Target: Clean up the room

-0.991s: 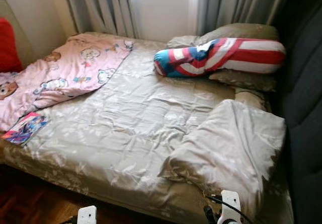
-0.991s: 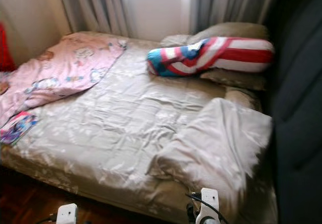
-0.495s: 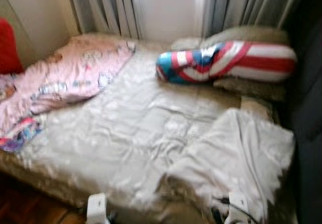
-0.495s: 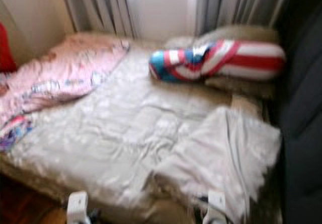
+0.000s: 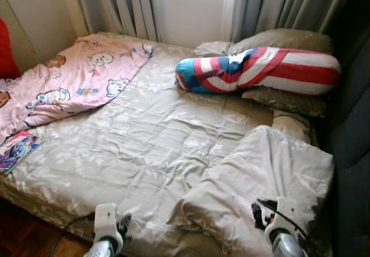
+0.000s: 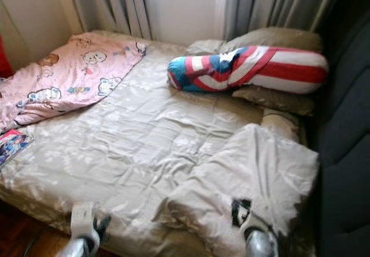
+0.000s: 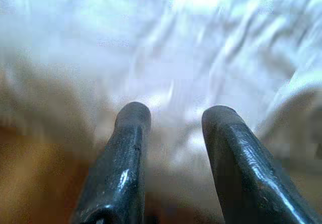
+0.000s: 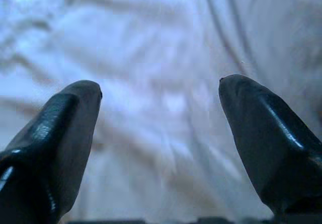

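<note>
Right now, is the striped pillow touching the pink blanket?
Apart. The left eye view shows bare sheet between the striped pillow and the pink blanket.

Bed [image 5: 144, 130] layout, from its side.
Blanket [image 5: 69, 78] and book [image 5: 16, 150] lie left; bolster [image 5: 260, 69] rests on pillows [image 5: 283, 40] at far right; folded duvet [image 5: 260, 182] sits near right.

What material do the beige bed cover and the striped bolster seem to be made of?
Beige bed cover: probably satin-like woven fabric, since its creases catch a soft sheen. Striped bolster: looks like matte printed cloth over soft filling, plump and bent.
</note>
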### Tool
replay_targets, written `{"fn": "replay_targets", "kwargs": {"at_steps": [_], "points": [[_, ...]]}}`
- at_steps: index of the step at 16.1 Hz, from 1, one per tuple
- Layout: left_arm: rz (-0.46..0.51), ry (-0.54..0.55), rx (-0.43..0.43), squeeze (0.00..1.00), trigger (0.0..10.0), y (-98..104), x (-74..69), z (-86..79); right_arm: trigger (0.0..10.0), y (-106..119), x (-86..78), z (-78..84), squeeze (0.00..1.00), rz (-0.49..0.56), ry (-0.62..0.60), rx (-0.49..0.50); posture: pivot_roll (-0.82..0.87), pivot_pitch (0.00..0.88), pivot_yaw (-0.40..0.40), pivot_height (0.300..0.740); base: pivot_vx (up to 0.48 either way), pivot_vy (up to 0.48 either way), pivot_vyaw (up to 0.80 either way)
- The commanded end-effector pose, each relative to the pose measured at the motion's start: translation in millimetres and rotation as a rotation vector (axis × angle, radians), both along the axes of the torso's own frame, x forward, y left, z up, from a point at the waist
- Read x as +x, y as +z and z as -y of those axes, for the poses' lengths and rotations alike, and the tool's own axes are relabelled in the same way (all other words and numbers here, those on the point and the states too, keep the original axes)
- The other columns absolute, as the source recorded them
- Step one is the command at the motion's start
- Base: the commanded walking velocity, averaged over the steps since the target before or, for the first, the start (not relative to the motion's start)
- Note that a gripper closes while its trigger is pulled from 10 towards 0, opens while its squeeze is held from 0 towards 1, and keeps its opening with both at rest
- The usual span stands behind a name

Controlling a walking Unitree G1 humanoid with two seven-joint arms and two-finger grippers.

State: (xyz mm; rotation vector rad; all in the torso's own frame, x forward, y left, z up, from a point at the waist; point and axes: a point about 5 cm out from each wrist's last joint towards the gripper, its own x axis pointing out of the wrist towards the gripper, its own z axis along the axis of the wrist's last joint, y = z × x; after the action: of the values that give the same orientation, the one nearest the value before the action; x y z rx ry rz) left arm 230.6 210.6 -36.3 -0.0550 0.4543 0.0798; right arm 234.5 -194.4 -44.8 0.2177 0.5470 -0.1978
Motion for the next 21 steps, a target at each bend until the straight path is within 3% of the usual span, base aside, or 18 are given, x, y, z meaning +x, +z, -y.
{"fn": "replay_targets", "kwargs": {"at_steps": [1,4,7,21], "points": [[0.093,-0.035,0.013,0.00,10.0,13,11.8,4.3,10.0,4,3.9,-3.2,0.00,0.038,-0.002,0.014,-0.01,0.023,-0.032,0.740,0.000,0.000,0.00],[0.306,-0.074,0.049,0.00,10.0,45,27.3,10.5,10.0,19,15.2,-3.2,0.00,0.171,-0.004,-0.004,-0.01,0.026,-0.029,0.740,0.000,0.000,0.00],[0.414,-0.093,0.066,0.00,10.0,64,20.1,13.1,10.0,31,12.6,-1.8,0.00,0.288,-0.012,-0.035,-0.03,0.026,-0.030,0.740,0.000,0.000,0.00],[0.367,-0.103,0.039,0.00,10.0,68,14.9,27.1,10.0,28,11.6,-12.7,0.00,0.250,0.006,-0.002,-0.03,0.000,-0.034,0.740,0.000,0.078,0.00]]}}
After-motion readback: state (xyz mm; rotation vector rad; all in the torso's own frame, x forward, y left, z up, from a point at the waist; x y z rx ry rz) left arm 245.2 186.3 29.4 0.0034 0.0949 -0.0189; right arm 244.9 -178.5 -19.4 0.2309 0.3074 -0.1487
